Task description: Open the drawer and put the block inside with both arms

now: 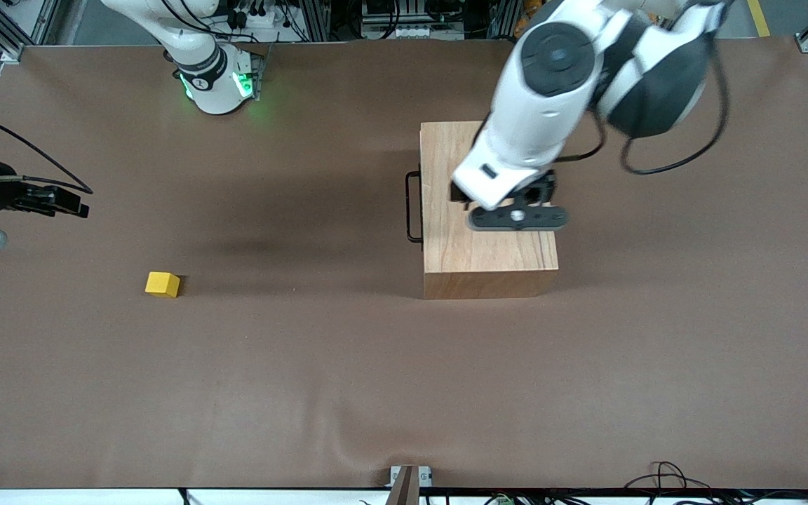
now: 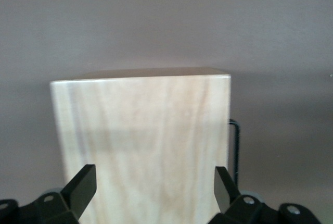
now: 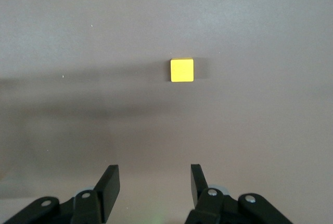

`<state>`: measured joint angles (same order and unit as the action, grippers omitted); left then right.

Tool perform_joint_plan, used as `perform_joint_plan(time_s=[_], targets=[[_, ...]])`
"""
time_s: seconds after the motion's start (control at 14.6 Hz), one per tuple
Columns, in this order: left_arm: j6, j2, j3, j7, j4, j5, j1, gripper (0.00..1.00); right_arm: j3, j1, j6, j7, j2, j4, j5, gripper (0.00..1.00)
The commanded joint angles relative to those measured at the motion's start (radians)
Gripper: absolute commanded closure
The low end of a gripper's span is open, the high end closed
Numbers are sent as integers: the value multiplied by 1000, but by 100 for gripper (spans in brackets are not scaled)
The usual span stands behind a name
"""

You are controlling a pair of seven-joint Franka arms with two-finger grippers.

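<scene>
The light wood box stands on the table with the drawer shut. Only the drawer's thin black wire handle shows, on the side facing the right arm's end. My left gripper hangs over the box top, open and empty. In the left wrist view its fingers straddle the box top, with the handle beside it. The yellow block lies on the mat toward the right arm's end. My right gripper is open and empty, up in the air. The right wrist view shows the block ahead of it.
The brown mat covers the whole table. The right arm's green-lit base stands at the table's back edge. Cables lie off the front edge.
</scene>
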<state>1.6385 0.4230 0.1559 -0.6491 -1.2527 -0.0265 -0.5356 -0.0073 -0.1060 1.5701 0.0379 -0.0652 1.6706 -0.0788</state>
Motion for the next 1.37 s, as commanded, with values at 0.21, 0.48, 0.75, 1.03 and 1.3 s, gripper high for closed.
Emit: perform_joint_plan(time_s=[0.21,0.48,0.75,1.03,1.3], targets=[[69,176,-273,-148,97,-16,-349,0,-7,-3,-10,-7,30,1,17,36],[61,292,-424,-207,163,-15,-540,0,-5,-1,82,-9,3,44,66,36],[61,321,-427,-247,196,-16,-580,0,-5,-9,308,-7,-88,145,66,36],[60,381,-473,-261,220,-16,-635,0,-7,-12,474,-3,-207,176,66,37],[60,408,-475,-343,233,-10,-649,0,-5,-9,597,-3,-333,175,66,37]])
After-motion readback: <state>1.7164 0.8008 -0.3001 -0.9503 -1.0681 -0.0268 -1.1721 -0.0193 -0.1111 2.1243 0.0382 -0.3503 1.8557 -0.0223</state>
